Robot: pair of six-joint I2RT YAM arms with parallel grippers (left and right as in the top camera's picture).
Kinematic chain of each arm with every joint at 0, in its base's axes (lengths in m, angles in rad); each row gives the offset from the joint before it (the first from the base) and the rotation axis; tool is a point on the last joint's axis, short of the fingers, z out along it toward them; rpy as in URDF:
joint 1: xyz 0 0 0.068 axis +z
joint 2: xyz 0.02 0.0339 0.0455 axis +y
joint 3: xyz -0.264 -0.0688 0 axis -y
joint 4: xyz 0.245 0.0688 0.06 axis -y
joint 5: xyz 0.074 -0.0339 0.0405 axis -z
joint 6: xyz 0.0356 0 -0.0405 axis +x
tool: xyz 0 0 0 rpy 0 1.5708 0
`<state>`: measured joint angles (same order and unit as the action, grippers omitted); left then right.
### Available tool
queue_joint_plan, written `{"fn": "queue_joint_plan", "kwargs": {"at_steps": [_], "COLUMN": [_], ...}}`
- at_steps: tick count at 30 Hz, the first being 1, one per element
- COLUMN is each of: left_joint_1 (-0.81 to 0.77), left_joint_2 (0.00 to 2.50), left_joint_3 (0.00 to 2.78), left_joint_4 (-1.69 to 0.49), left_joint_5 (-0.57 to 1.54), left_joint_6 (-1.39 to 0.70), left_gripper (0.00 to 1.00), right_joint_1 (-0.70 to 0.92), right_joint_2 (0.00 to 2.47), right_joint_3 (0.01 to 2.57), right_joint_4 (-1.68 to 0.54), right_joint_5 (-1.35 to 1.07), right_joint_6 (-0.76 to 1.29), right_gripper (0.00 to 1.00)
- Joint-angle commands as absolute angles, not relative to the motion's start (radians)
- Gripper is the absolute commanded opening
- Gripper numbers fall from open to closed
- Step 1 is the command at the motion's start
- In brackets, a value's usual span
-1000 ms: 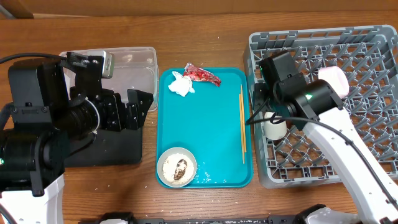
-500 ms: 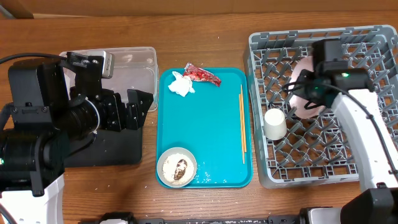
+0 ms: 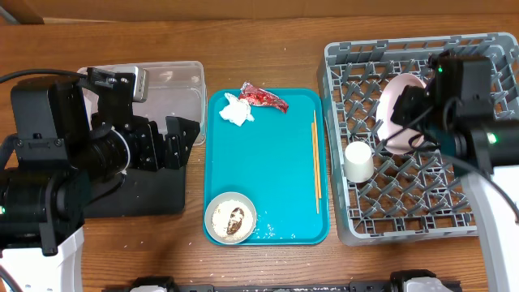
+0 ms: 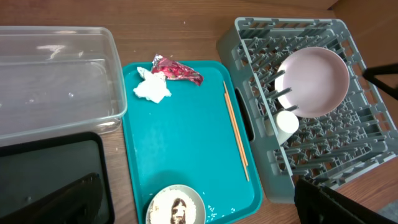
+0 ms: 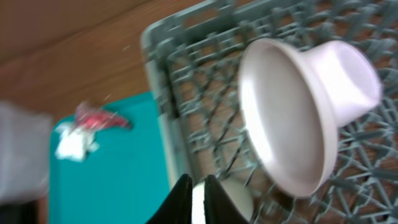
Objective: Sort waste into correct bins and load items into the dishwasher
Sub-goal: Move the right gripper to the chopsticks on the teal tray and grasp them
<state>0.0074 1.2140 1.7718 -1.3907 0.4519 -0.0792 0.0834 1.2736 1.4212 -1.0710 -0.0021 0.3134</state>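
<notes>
The pale pink plate (image 3: 399, 109) stands on edge among the pegs of the grey dish rack (image 3: 422, 219); it also shows in the right wrist view (image 5: 292, 124). The small pale cup (image 3: 358, 162) sits in the rack's left side. My right gripper (image 5: 198, 194) is shut and empty, above the rack next to the plate. My left gripper (image 4: 199, 211) is wide open and empty over the black tray (image 3: 154, 195). The red wrapper (image 3: 263, 97), the tissue wad (image 3: 236, 111), the chopsticks (image 3: 316, 162) and the off-white bowl (image 3: 230, 217) with food bits lie on the teal tray (image 3: 276, 170).
The clear tub (image 3: 174, 89) stands behind the black tray at the left. A few rice bits (image 3: 263, 235) lie on the teal tray's front edge. The rack fills the right side of the table.
My right arm has swung from the rack's left side to its right. The plate it carried now stands free in the rack. The left arm has not moved.
</notes>
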Motion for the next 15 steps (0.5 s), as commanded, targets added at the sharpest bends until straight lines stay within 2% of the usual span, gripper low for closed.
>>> {"fn": "queue_joint_plan", "kwargs": {"at_steps": [1,6,9,15], "left_joint_1": [0.013,0.013,0.013,0.013], "left_joint_2": [1.217,1.217,1.217,1.217], "left_joint_3": [1.783,1.783,1.783,1.783], "left_joint_4": [-1.387,-1.387,-1.387,-1.387], "left_joint_5": [0.461,0.461,0.461,0.461], "left_joint_6": [-0.093,-0.093,-0.093,-0.093], "left_gripper": [1.0,1.0,1.0,1.0], "right_joint_1": [0.17,0.317,0.435,0.617], "right_joint_2": [1.238,1.253,1.285,1.48], "right_joint_3": [1.441,1.421,1.397,1.334], "right_joint_4": [-1.127,-1.184,-1.184,-1.142], "right_joint_5": [-0.102,-0.139,-0.124,0.097], "right_joint_6": [0.31,0.31,0.312,0.408], "right_gripper": [0.14,0.17,0.27,0.32]}}
